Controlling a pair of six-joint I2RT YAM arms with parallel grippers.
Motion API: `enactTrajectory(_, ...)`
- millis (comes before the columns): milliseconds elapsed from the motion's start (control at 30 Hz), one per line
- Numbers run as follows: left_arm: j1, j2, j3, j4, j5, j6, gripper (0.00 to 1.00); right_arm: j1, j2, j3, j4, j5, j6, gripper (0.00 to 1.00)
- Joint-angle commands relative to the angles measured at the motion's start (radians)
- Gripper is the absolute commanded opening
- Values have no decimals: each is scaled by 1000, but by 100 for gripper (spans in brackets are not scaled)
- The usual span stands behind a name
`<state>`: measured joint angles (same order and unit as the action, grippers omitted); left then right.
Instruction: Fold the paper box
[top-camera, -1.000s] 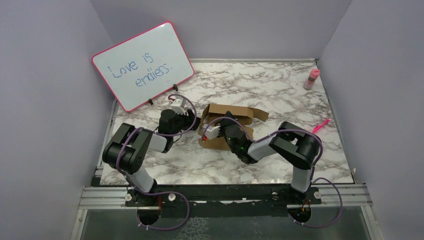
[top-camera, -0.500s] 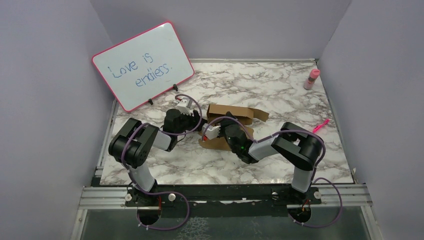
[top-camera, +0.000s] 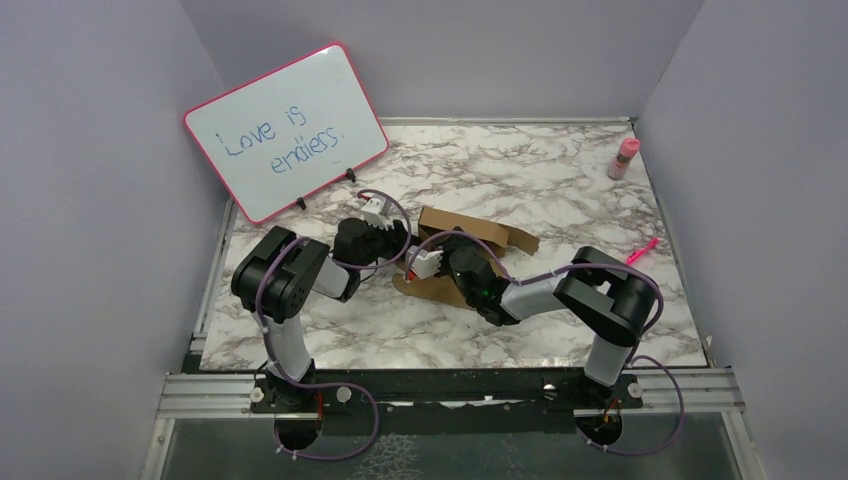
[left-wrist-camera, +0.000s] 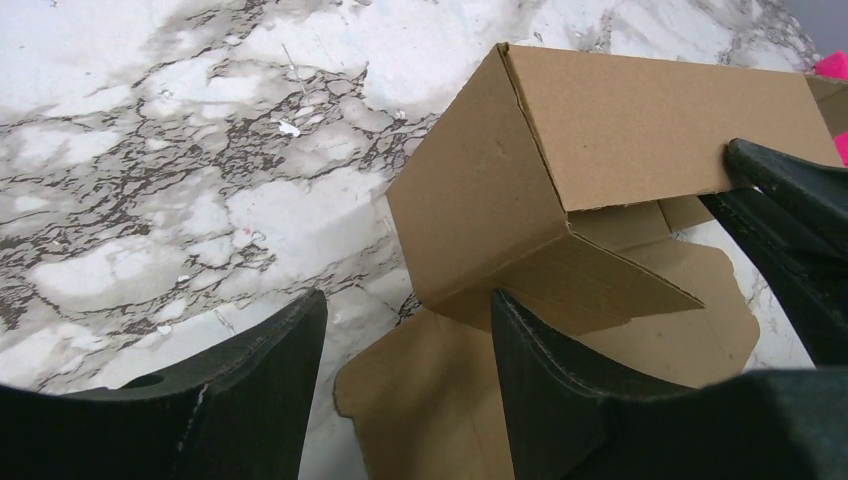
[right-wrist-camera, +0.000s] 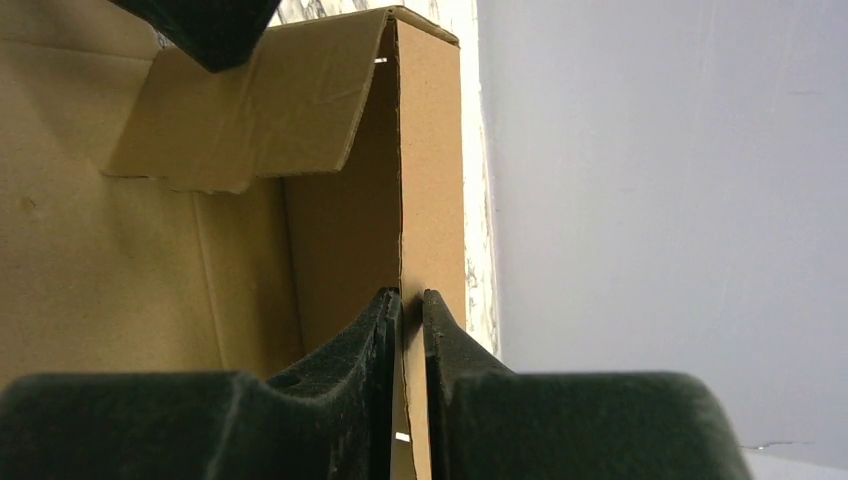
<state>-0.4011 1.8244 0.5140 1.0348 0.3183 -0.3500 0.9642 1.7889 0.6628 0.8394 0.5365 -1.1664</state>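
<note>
The paper box (top-camera: 478, 232) is brown cardboard, partly erected, in the middle of the table. My right gripper (top-camera: 446, 263) is shut on one upright wall of it; in the right wrist view the fingertips (right-wrist-camera: 411, 300) pinch that wall (right-wrist-camera: 430, 150) edge-on. My left gripper (top-camera: 397, 246) is open at the box's left end. In the left wrist view its fingers (left-wrist-camera: 405, 330) straddle a flat bottom flap (left-wrist-camera: 440, 400), with the raised box corner (left-wrist-camera: 500, 190) just beyond. The right gripper's fingers (left-wrist-camera: 790, 220) show at the right of that view.
A pink-framed whiteboard (top-camera: 287, 130) stands at the back left. A pink bottle (top-camera: 624, 158) stands at the back right corner. A pink marker (top-camera: 642, 251) lies by the right arm. Purple walls close in three sides.
My left gripper has moved right, up to the box's left end. The right gripper keeps its hold and the box has tilted and shifted slightly.
</note>
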Motion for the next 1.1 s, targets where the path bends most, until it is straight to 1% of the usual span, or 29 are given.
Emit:
enactTrajectory(0, -17, 41, 20, 142, 39, 10, 63, 10, -22, 18, -63, -54, 58, 18)
enactTrajectory(200, -29, 86, 17, 228, 16, 5, 63, 10, -31, 22, -98, -72, 84, 18)
enactTrajectory(633, -48, 183, 37, 398, -94, -25, 62, 9, -35, 38, -162, -90, 122, 18)
enactTrajectory(800, -60, 217, 47, 448, -130, -35, 58, 10, -43, 47, -187, -104, 139, 18)
enactTrajectory(900, -65, 231, 50, 482, -143, -41, 54, 10, -54, 50, -209, -121, 158, 18)
enactTrajectory(1000, -67, 246, 65, 504, -140, -45, 49, 10, -55, 55, -220, -125, 161, 18)
enactTrajectory(1067, -68, 261, 77, 525, -123, -49, 48, 10, -57, 55, -226, -128, 164, 18)
